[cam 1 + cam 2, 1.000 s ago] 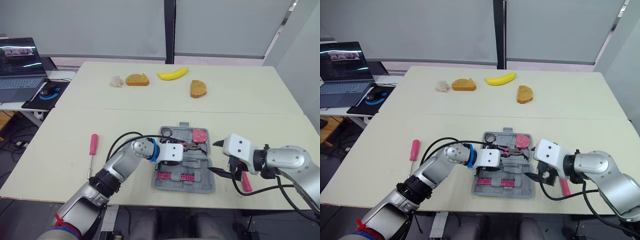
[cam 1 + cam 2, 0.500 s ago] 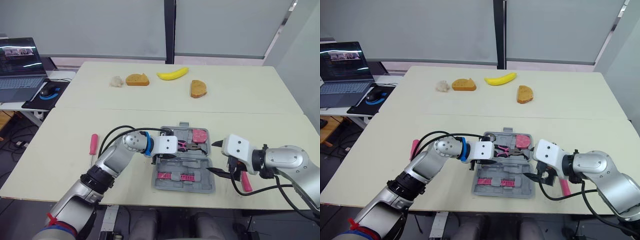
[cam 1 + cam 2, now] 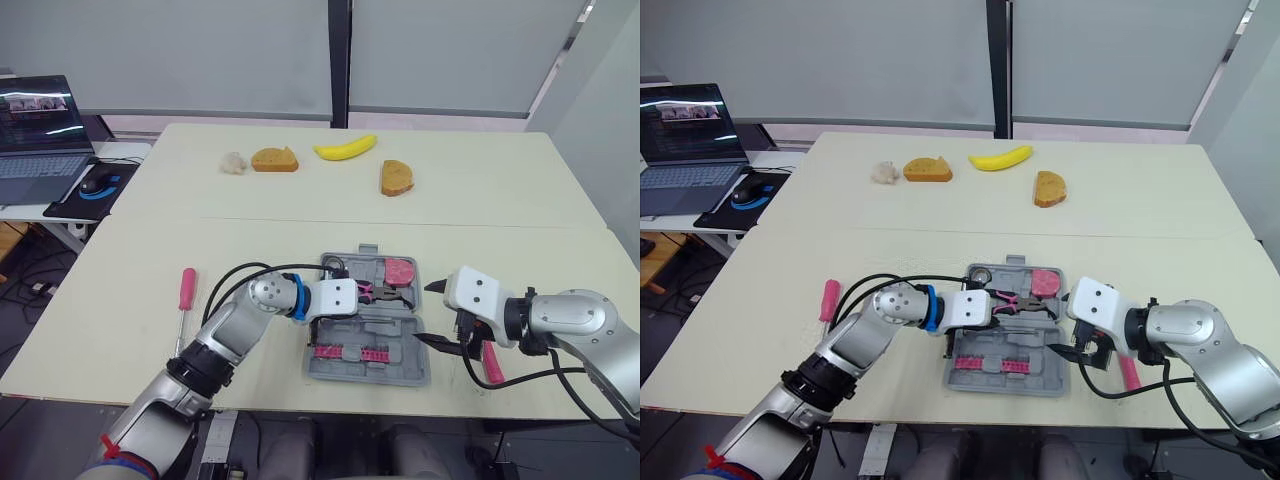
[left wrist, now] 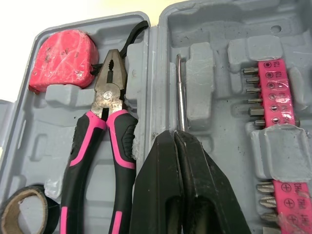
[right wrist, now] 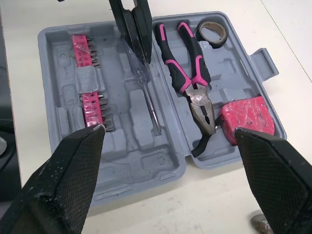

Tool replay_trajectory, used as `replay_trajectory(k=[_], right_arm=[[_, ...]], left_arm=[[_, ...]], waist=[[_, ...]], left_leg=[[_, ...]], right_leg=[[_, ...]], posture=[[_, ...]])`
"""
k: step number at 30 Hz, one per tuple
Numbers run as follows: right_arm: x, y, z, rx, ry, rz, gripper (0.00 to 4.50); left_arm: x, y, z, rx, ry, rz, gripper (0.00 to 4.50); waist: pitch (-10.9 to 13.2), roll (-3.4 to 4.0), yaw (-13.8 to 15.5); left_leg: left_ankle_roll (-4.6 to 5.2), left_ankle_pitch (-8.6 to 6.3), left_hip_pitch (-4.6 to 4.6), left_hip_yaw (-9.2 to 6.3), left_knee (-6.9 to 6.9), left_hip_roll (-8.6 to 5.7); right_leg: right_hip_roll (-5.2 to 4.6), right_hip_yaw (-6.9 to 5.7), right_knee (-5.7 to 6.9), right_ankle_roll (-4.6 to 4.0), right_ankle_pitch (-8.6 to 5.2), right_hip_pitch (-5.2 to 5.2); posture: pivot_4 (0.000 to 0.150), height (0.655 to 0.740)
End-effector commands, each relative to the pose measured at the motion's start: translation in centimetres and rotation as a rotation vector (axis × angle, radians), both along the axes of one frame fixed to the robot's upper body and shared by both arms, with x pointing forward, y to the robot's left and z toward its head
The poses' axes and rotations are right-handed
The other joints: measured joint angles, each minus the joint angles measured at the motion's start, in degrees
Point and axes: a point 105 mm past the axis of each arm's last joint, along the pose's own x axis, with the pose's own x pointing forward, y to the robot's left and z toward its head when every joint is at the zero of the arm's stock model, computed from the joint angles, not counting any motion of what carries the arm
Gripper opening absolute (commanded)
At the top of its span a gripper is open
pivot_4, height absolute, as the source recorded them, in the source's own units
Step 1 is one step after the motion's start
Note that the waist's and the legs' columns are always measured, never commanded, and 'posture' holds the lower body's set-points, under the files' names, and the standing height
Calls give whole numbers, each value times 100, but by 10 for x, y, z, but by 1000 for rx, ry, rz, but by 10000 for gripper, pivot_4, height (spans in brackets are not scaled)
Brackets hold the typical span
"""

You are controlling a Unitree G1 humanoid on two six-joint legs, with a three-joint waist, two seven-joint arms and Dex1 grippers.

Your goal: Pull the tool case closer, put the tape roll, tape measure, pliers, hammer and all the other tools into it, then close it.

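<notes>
The left claw (image 4: 178,134) is pinched shut on the end of a thin screwdriver (image 4: 179,92), which lies in a groove beside the hinge of the open case (image 3: 405,362). Across the hinge sit the pliers (image 4: 105,131), with the tape measure (image 4: 61,58) by their nose and the tape roll (image 4: 24,207) by their handles. A pink bit strip (image 4: 275,97) lies on the screwdriver's other side. The right claw (image 3: 424,314) hangs spread wide at the case's right edge, holding nothing. A pink handle (image 3: 492,365) lies on the tabletop (image 3: 480,200) just right of it. A red screwdriver (image 3: 186,290) lies well to the left.
</notes>
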Motion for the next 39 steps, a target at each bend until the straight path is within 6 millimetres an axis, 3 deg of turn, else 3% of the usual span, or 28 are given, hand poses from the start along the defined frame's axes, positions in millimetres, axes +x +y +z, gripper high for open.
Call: replay_trajectory(k=[1,9,14,20,26,30,34,37,39], right_arm=[[-1,2,9,-7,-43,13,45000],[-1,-1,8,-13,-37,3,45000],[0,-3,7,-15,-37,-7,45000],[1,-7,3,-20,-32,-15,45000],[10,-18,7,-23,-52,-24,45000],[15,-45,19,-6,-35,-46,45000],[14,-73,32,32,-13,-91,45000],[13,-102,45,37,2,-171,45000],[10,-117,49,23,12,-211,45000]], left_arm=[[0,-4,-5,-2,-9,-9,202],[1,-7,-25,37,31,-9,202],[-1,-10,-22,19,37,-21,202],[3,-14,-1,-33,-16,-41,202],[2,-9,38,-203,32,-30,202],[5,59,69,-296,156,107,5577],[3,132,85,-315,182,325,18387],[-3,204,96,-305,157,548,27686],[-10,236,101,-294,147,646,34245]], waist=[[0,0,0],[-5,4,21],[-6,4,30],[-7,4,25],[-7,4,12],[-6,5,-122],[-7,7,-173],[-6,8,-151],[-5,10,-139]], left_leg=[[0,0,0,0,0,0],[0,0,5,0,3,-1],[1,0,16,0,5,-4],[1,0,16,0,5,-3],[0,0,16,0,5,-2],[0,0,16,2,3,5],[1,-1,37,6,-12,10],[1,-1,35,8,-11,9],[2,-1,35,8,-12,9]], right_leg=[[0,0,0,0,0,0],[0,-1,0,1,1,8],[-1,1,-3,7,4,20],[-1,2,-3,7,4,20],[0,2,-2,7,4,17],[7,1,1,6,3,10],[12,1,1,2,1,15],[8,7,-4,2,1,17],[7,10,-4,2,1,16]], posture=[[1500,7400],[1500,7400],[1500,7400],[1500,7400],[1500,7400],[1500,7400],[1500,7400],[1500,7400],[1500,7400]])
